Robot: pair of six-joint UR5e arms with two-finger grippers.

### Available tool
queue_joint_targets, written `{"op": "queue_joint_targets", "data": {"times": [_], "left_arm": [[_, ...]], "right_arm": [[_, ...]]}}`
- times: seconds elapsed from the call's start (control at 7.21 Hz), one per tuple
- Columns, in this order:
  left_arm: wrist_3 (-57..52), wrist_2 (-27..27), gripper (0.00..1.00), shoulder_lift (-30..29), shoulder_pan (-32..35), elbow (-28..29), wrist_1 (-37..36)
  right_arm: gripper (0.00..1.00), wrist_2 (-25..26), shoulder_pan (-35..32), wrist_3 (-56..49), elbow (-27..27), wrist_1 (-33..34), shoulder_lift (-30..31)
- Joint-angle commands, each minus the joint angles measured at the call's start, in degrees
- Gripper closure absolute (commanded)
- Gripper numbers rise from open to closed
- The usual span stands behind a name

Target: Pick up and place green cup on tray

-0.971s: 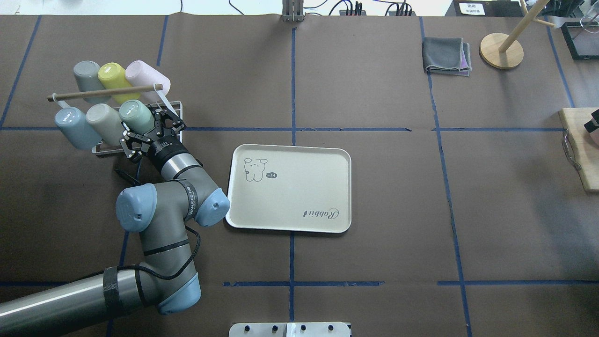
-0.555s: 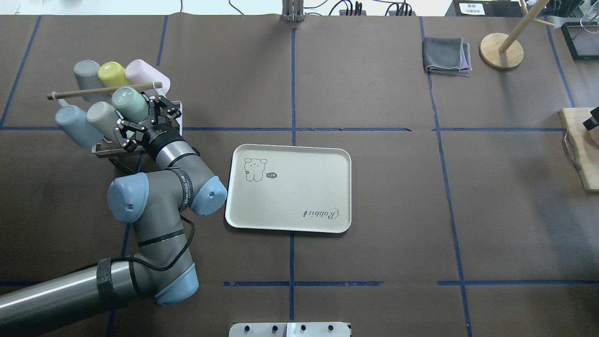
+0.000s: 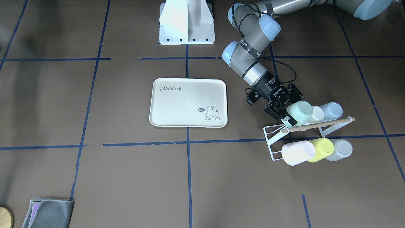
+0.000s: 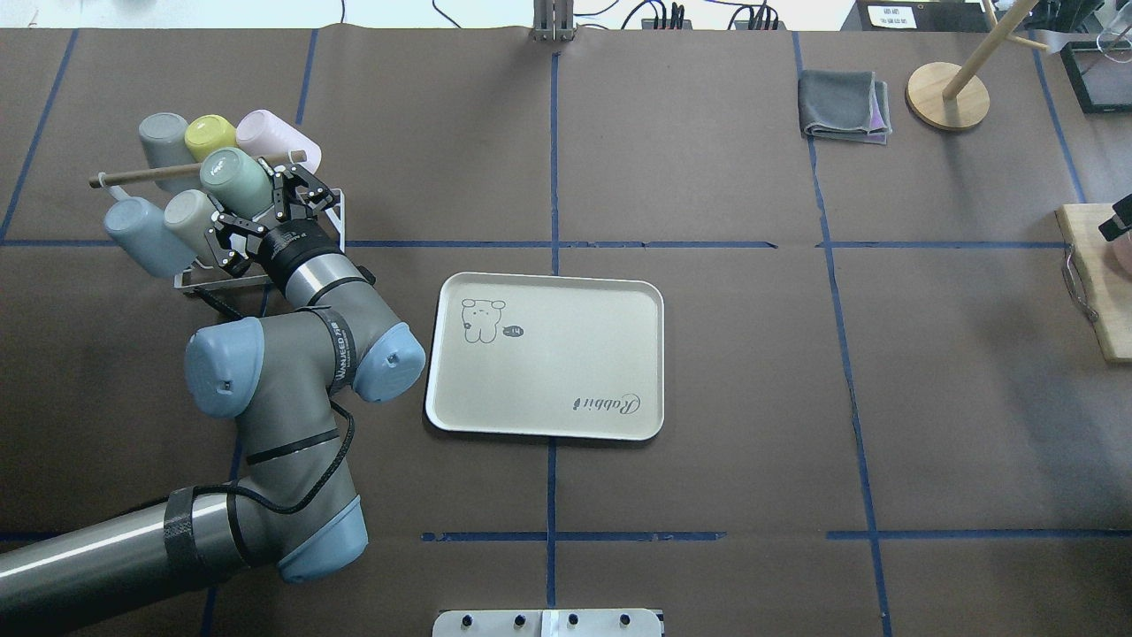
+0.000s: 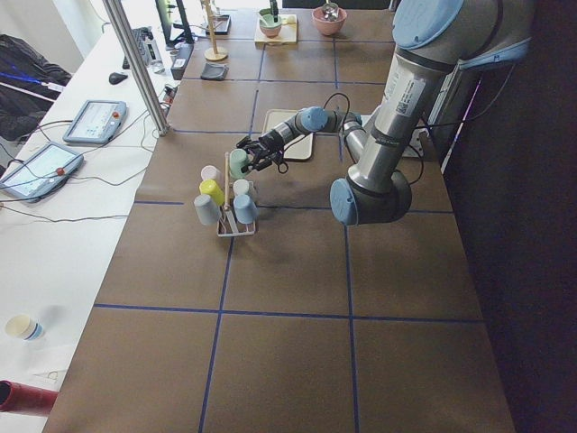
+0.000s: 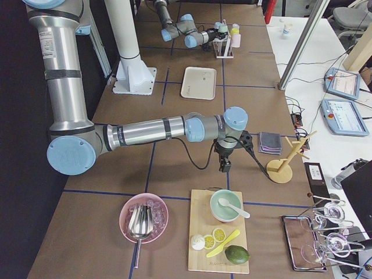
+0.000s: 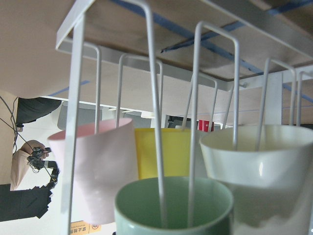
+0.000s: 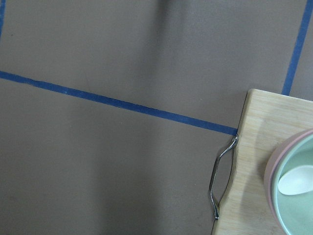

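Observation:
My left gripper [image 4: 248,203] is shut on the pale mint-green cup [image 4: 232,180], one finger on each side of its wall. It holds the cup tilted above the white wire rack [image 4: 212,283]. In the front view the gripper [image 3: 291,109] grips the cup [image 3: 301,111] just over the rack's wooden handle [image 3: 316,125]. In the left wrist view a rack prong [image 7: 159,147] still reaches into the cup's mouth [image 7: 173,205]. The cream tray [image 4: 566,372] lies empty to the right of the arm in the top view [image 3: 183,104]. My right gripper [image 6: 224,165] hangs near the cutting board; its jaws are open.
The rack holds a yellow cup [image 4: 210,134], a pink cup [image 4: 274,137], a pale blue cup [image 4: 137,234], a grey one and a beige one. A folded grey cloth [image 4: 845,106] and a wooden stand [image 4: 948,95] sit far right. A cutting board [image 4: 1097,283] is at the right edge.
My left gripper has drawn the green cup up and away along its prong, toward the rack's far row. The cup now overlaps the wooden handle. The tray has not moved.

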State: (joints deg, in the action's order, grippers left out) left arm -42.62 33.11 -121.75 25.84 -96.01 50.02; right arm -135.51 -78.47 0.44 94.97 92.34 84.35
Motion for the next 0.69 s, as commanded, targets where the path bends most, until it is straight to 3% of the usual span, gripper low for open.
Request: {"op": "queue_joint_targets", "data": {"times": [0.0, 0.56], "left_arm": [[0.0, -0.1, 0.52, 0.3, 0.2, -4.4, -3.3], [0.0, 0.0, 0.52, 2.3, 1.6, -16.1, -7.7]], "right_arm": [[0.00, -0.2, -0.2, 0.2, 0.1, 0.0, 0.5], [0.00, -1.3, -0.4, 4.7, 0.6, -0.1, 0.1]]}}
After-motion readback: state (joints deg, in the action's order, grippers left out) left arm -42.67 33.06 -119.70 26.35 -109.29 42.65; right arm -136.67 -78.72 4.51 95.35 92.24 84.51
